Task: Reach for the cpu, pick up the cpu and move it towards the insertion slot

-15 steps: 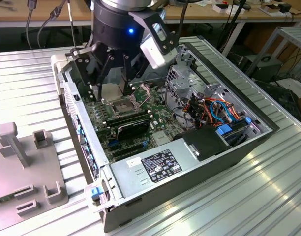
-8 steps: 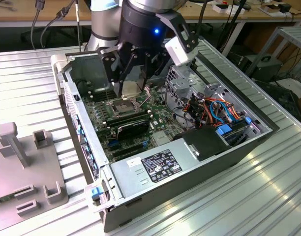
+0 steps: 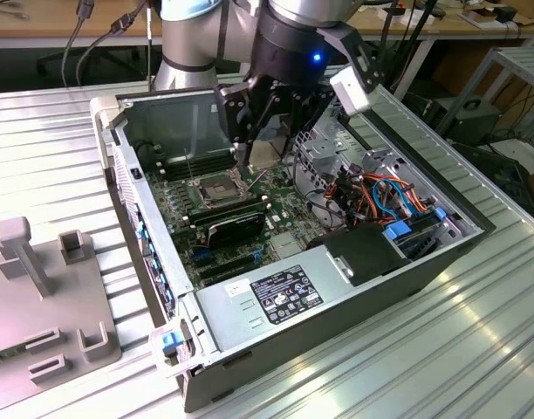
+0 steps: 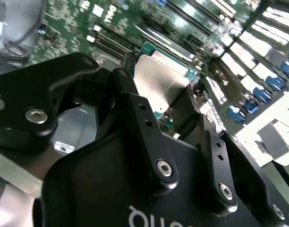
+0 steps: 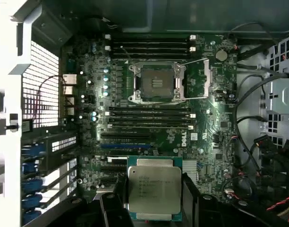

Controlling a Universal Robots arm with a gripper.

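The cpu (image 5: pixel 154 189) is hanging above the board, at six o'clock from the insertion slot (image 5: pixel 158 83) in the first wrist view. Light, stiff, fragile underneath, it is being pinched by its edges in the half-open gripper (image 4: pixel 158 101).

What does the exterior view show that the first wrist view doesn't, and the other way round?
The exterior view alone takes in the robot arm above the open computer case, the power supply and a grey fixture on the table at the exterior view's left. The first wrist view alone looks straight down on the motherboard, with the memory slots laid out. Both show the cpu held in the gripper, lifted off the board, and the insertion slot open and unfilled, apart from the cpu.
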